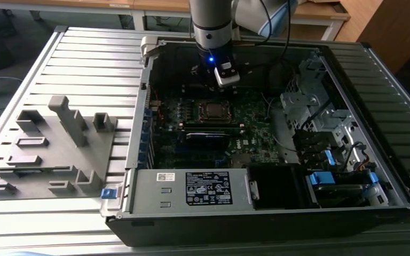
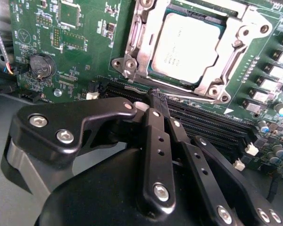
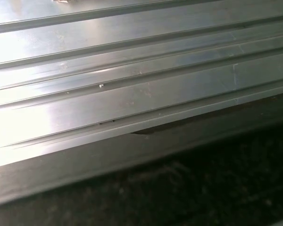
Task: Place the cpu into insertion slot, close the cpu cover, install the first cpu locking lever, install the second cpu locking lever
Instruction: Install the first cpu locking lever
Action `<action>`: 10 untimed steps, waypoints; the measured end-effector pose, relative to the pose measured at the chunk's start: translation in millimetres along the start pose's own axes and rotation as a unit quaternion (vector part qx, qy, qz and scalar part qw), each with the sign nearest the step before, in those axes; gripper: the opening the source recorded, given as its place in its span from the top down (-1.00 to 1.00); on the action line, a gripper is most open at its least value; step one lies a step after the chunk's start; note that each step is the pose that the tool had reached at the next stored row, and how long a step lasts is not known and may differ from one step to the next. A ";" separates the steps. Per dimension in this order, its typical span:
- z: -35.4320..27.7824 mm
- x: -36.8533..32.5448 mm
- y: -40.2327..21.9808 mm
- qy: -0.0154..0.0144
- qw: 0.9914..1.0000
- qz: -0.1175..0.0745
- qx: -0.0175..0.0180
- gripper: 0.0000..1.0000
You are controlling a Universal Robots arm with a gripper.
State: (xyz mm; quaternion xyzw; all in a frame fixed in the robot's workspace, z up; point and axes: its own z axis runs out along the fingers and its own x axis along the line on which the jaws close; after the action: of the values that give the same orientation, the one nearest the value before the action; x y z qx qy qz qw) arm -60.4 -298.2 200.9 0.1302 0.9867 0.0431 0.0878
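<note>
Inspection of the open computer case point(image 1: 262, 226), which lies on its side on the ribbed metal desk point(image 1: 84, 58).

1. The arm reaches down into the case. The claw point(image 1: 224, 80) hangs over the green motherboard point(image 1: 262, 138), near the insertion slot point(image 1: 199, 111).
2. In the second wrist view the claw point(image 2: 156, 96) is narrow: the black fingers point(image 2: 153, 141) are drawn together at their tips and hold nothing. The tips sit at the edge of the long black memory slots point(image 2: 212, 122), just beside the socket's metal frame. Whether they touch the board cannot be told.
3. The cpu point(image 2: 186, 44) is seated in the slot, with its dull silver top facing up.
4. The cpu cover point(image 2: 140, 33) lies flat around the chip, which shows through the cover's square cut-out.
5. The state of the locking levers cannot be made out (thin metal runs along the frame's edges, but no latch is clear).
6. A round coin battery point(image 2: 41, 65) sits on the board well apart from the socket.
7. A labelled power supply box point(image 1: 190, 189) occupies the near end of the case.
8. A grey moulded fixture point(image 1: 55, 144) stands on the desk at the exterior view's left, apart from the case.
9. The first wrist view shows the grooved desk point(image 3: 132, 94) surface.
</note>
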 end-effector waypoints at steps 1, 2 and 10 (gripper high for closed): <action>0.1 0.2 0.5 0.000 1.000 0.000 0.000 0.79; 0.2 0.3 0.9 0.000 1.000 0.000 0.000 0.79; 2.4 0.7 0.9 -0.001 1.000 0.000 0.000 0.79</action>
State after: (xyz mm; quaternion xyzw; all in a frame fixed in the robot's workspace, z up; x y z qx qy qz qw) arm -60.4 -297.0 198.5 0.1302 0.9866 0.0428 0.0891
